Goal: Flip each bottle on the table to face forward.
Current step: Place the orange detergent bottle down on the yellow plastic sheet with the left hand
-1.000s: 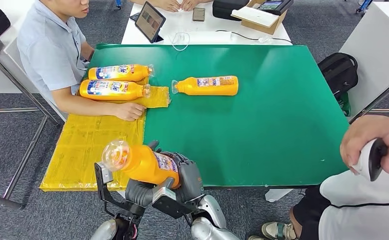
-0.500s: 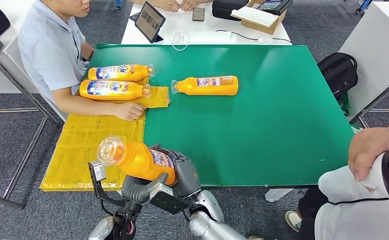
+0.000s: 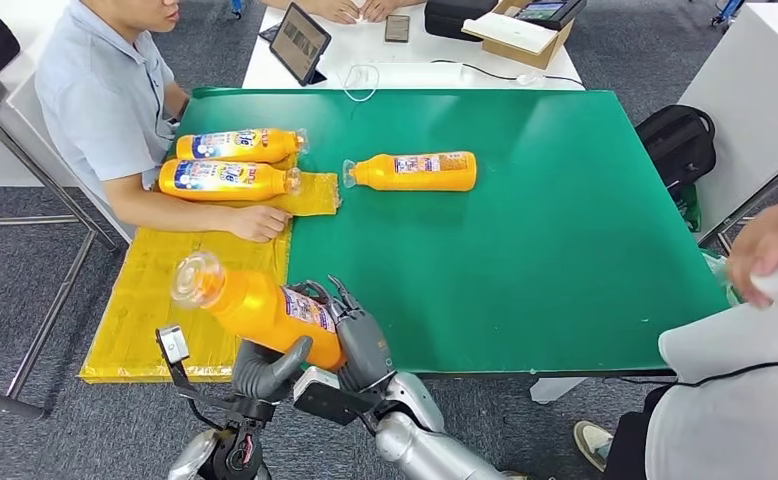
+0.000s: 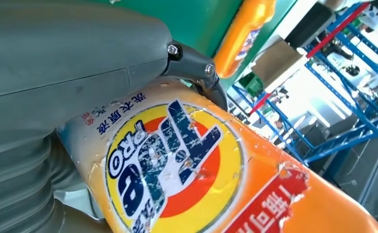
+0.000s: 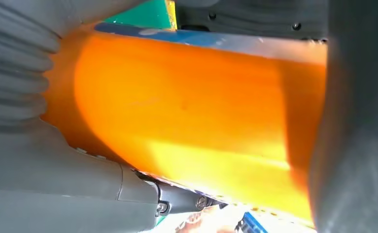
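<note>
The left hand holds one orange bottle (image 3: 265, 310) tilted above the near edge of the green table (image 3: 525, 260): left hand (image 3: 265, 368) beneath it, right hand (image 3: 357, 340) letting go of its base. Three more bottles lie farther along the table.

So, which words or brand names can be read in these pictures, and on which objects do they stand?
"PRO": on the round logo of the orange plastic bottle held in the left robot hand; the big blue brand letters are worn and uncertain.
Small Chinese print beside the logo: "洗衣原液".
Labels on the three orange bottles lying on the green table: too small.
</note>
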You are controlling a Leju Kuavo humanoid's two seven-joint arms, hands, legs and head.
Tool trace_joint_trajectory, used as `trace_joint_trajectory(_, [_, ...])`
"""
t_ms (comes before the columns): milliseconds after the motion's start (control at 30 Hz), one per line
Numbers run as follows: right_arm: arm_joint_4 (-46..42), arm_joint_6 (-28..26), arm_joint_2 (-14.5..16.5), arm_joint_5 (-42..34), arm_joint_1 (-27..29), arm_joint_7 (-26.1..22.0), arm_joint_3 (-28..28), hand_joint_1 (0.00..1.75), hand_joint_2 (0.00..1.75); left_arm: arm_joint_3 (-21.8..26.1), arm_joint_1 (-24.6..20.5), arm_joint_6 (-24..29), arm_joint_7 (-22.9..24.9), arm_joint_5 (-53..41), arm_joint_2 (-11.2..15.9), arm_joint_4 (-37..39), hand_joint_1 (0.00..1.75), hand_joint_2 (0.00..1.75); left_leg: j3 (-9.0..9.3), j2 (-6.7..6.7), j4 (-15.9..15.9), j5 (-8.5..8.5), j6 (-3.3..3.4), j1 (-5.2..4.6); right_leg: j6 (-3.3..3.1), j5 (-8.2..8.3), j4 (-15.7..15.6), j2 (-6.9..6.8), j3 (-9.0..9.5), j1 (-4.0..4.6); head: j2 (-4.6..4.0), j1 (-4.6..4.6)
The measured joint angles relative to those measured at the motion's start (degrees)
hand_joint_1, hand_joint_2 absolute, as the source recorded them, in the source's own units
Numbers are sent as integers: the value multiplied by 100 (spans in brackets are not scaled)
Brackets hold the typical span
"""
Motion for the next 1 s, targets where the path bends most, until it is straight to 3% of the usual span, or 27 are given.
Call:
trace_joint_trajectory(100, [5, -245, -14, 44, 79, -118, 12, 0, 0, 45, 3, 63, 68, -9, -42, -4, 175, 175, 0, 0, 0, 0, 0, -1, 0, 0, 0, 0, 0, -1, 0, 0])
trace_joint_trajectory(300, [-321, -775, -228, 144, 591, -240, 163, 0, 0, 117, 17, 807, 10, -556, -211, -95, 175, 175, -7, -4, 0, -2, 1, -4, 1, 0, -1, -1, -3, -2, 0, -1])
trace_joint_trajectory(767, [-800, -1006, -684, 187, 1404, -266, -80, 0, 0, 680, -160, 1306, -245, -869, -251, -117, 175, 175, -9, -4, -1, -1, 1, -4, 1, 0, 0, -2, -2, -2, 0, 1])
trace_joint_trajectory(867, [-918, -1006, -761, 255, 1534, -271, -305, 0, 0, 883, -186, 1220, -229, -794, -252, -117, 175, 175, -9, -4, -1, -1, 1, -4, 1, 0, -1, -2, -2, -2, 0, 1])
trace_joint_trajectory(1000, [-1105, -1006, -874, 117, 1643, -273, -729, 0, 0, 1118, -171, 725, 1, -515, -254, -119, 175, 175, -9, -5, 0, -1, 1, -5, 1, 0, -1, -2, -1, -3, 0, 1])
